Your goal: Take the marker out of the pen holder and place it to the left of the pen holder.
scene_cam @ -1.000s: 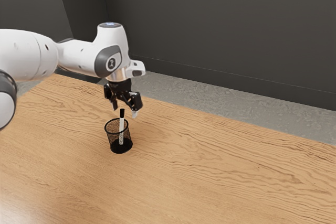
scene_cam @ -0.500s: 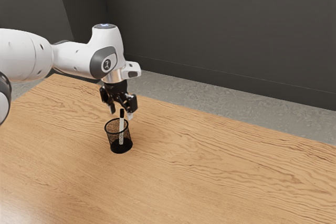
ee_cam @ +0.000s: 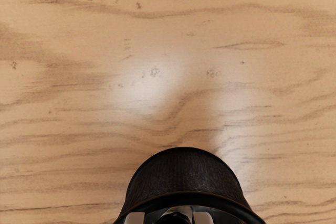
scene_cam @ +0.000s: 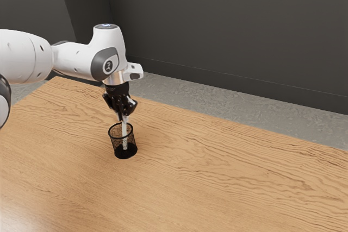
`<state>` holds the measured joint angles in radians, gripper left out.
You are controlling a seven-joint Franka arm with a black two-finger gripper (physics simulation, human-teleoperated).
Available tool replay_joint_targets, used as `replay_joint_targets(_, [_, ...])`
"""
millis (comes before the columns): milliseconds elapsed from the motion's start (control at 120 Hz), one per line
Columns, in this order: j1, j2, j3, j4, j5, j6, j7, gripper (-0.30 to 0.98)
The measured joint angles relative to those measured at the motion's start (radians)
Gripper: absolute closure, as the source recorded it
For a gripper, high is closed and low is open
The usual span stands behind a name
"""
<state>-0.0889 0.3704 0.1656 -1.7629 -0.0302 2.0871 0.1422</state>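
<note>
fingers closed since the earlier frame, the black two-finger hand (scene_cam: 123, 116) grips the slim white marker (scene_cam: 124, 128), its lower end inside the round black mesh pen holder (scene_cam: 117, 144); lifting out and placing left of the holder remain.

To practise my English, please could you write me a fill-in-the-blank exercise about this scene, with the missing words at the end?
The lower end of the marker is ____ the pen holder.
The gripper has its jaws closed on the marker's ____ end.
The pen holder's rim is coloured ____.
The robot arm is mostly coloured ____.

Missing words: inside; upper; black; white.
</note>
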Motion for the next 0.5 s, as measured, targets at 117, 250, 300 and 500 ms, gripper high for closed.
replay_joint_targets(117, [0.0, -0.006, 0.0, 0.0, 0.006, 0.001, 0.0, 0.72])
replay_joint_targets(250, [-0.005, -0.054, 0.002, -0.018, 0.014, -0.001, -0.005, 0.75])
replay_joint_targets(300, [-0.008, -0.087, 0.004, -0.034, 0.018, -0.002, -0.008, 0.76])
replay_joint_targets(500, [-0.045, -0.218, 0.038, -0.057, 0.032, -0.014, -0.02, 0.78])
